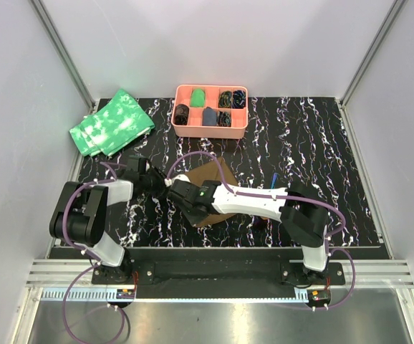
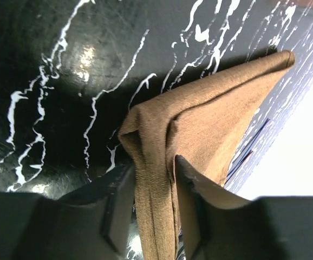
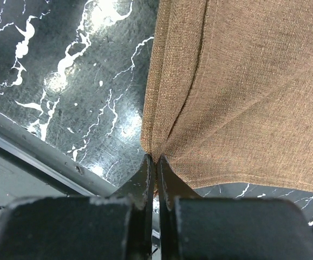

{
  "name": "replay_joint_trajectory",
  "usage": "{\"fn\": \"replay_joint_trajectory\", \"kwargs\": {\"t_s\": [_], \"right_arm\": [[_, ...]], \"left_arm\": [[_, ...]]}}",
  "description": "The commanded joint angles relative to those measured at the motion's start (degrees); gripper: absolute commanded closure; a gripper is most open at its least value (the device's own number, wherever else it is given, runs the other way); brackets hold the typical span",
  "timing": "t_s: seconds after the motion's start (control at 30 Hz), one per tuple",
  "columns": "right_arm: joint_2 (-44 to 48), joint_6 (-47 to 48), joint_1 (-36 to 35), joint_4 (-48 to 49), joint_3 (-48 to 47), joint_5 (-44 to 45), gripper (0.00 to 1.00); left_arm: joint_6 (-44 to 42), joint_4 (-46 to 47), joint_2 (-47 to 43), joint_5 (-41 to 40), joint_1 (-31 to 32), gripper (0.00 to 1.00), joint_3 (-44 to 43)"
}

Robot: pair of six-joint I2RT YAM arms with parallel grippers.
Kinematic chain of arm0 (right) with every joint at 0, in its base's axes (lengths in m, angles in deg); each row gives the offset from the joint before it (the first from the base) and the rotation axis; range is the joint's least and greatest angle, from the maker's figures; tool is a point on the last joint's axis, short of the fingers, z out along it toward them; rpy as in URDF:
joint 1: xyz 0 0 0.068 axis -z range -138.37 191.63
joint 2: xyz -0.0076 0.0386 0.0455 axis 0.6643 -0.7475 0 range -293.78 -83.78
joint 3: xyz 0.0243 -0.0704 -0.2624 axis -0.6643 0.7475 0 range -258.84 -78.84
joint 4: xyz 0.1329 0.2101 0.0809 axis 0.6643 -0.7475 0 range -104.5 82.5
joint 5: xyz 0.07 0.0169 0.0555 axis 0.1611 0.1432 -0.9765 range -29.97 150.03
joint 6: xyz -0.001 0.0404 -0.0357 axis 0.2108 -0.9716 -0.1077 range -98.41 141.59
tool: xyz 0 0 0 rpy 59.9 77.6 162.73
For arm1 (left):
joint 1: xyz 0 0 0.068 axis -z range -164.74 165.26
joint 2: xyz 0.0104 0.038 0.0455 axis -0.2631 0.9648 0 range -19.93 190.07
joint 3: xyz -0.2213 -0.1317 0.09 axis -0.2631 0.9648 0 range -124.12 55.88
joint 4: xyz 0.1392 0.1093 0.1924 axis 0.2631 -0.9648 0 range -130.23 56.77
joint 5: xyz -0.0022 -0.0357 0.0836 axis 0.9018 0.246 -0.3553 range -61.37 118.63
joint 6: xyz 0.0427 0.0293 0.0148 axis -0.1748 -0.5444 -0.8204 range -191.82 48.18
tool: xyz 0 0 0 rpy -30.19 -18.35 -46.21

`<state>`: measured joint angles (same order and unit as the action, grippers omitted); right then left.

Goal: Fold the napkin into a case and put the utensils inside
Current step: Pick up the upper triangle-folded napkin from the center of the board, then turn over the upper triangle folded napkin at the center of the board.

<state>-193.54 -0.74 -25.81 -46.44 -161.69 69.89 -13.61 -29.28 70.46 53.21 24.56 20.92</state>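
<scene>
The brown napkin point(image 1: 218, 172) lies folded near the middle of the black marbled table, half hidden under my right arm. In the left wrist view a bunched fold of the napkin point(image 2: 210, 108) fills the gap between the fingers of my left gripper point(image 2: 154, 165), and both fingers are closing around it. My right gripper point(image 3: 156, 158) is shut on the near corner of the napkin point(image 3: 243, 81), which is lifted slightly there. The two grippers point(image 1: 165, 185) meet at the cloth's left edge. A blue utensil stem point(image 1: 274, 178) lies to the right of the cloth; thin blue and red stems point(image 2: 251, 143) show beyond its edge.
A pink compartment tray point(image 1: 182, 91) holding small items stands at the back centre. Green white-mottled cloths point(image 1: 112, 122) lie at the back left. White walls and metal posts close in the table on three sides.
</scene>
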Motion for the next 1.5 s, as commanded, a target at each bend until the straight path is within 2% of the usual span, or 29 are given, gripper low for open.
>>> {"fn": "replay_joint_trajectory", "kwargs": {"t_s": [0.0,0.1,0.17,0.2,0.37,0.47,0.57,0.63,0.73,0.77,0.83,0.87,0.93,0.97,1.03,1.07,1.13,1.17,1.23,1.27,1.4,1.47], "right_arm": [[2.88,0.0,0.38,1.5,-0.3,-0.99,1.0],[2.7,0.09,0.38,1.5,-0.38,-1.6,1.0],[2.79,0.27,0.38,1.67,-0.47,-2.22,1.0],[2.7,0.27,0.38,1.93,-0.56,-3.0,1.0],[2.62,0.01,0.29,4.12,-2.14,-9.49,1.0],[1.92,-0.96,0.03,7.02,-4.42,-16.25,1.0],[-0.98,-1.23,-1.72,8.61,-10.21,-23.01,1.0],[-4.65,-1.49,-2.95,9.49,-16.97,-26.64,1.0],[-9.66,-5.52,-4.54,13.96,-27.08,-37.52,1.0],[-10.65,-8.14,-5.33,16.94,-29.45,-42.43,1.0],[-12.67,-11.32,-5.86,20.98,-34.21,-46.76,1.0],[-12.85,-15.77,-5.77,27.71,-34.22,-50.52,1.0],[-12.42,-19.58,-5.69,33.72,-30.9,-52.14,1.0],[-12.15,-23.08,-5.6,41.06,-28.97,-53.36,1.0],[-10.92,-28.62,-4.28,51.01,-19.32,-54.77,1.0],[-10.92,-35.0,-3.58,62.73,-12.06,-56.61,1.0],[-11.97,-41.54,-1.22,73.16,-4.99,-57.59,1.0],[-12.5,-47.14,-0.25,84.27,-1.3,-58.2,1.0],[-14.52,-50.0,2.73,91.38,8.37,-58.38,1.0],[-14.96,-50.96,3.8,96.19,14.76,-58.38,1.0],[-13.56,-44.48,8.1,94.66,28.51,-56.89,1.0],[-12.59,-42.37,9.69,94.22,34.73,-55.66,1.0]], "left_arm": [[-2.31,0.89,0.93,-1.64,0.19,0.64,-2.13],[-3.28,0.28,0.75,-1.64,0.1,0.78,-3.35],[-5.21,-2.17,-0.03,-2.51,0.1,0.96,-4.58],[-6.09,-5.75,-0.56,-3.13,0.1,1.0,-6.24],[-11.71,-14.83,-8.9,-6.21,-3.05,1.0,-9.33],[-15.84,-22.73,-15.84,-6.64,-7.53,1.0,-11.53],[-20.15,-34.57,-23.75,-7.44,-13.76,1.0,-16.26],[-23.22,-38.82,-29.64,-7.52,-19.3,1.0,-18.99],[-27.36,-47.61,-35.09,-9.88,-25.37,1.0,-27.77],[-28.24,-50.67,-36.06,-11.38,-26.08,1.0,-32.84],[-30.17,-52.63,-37.39,-14.63,-26.44,1.0,-37.7],[-30.44,-53.16,-37.3,-14.82,-26.44,1.0,-41.29],[-30.18,-52.55,-36.43,-13.78,-26.44,1.0,-42.91],[-30.18,-50.72,-35.03,-12.81,-26.44,1.0,-42.13],[-29.56,-46.86,-33.27,-7.74,-25.83,1.0,-39.15],[-29.04,-41.88,-31.17,-7.18,-23.04,1.0,-34.61],[-28.69,-37.1,-28.09,-6.83,-19.69,1.0,-30.19],[-28.42,-31.6,-24.33,-7.61,-15.76,1.0,-25.9],[-26.49,-24.81,-20.1,-9.89,-11.69,1.0,-21.66],[-25.1,-17.9,-15.2,-10.86,-8.11,1.0,-18.16],[-22.89,-10.28,-2.96,-17.6,-0.09,1.0,-18.47],[-20.09,-8.09,1.6,-17.63,3.33,1.0,-20.22]]}}
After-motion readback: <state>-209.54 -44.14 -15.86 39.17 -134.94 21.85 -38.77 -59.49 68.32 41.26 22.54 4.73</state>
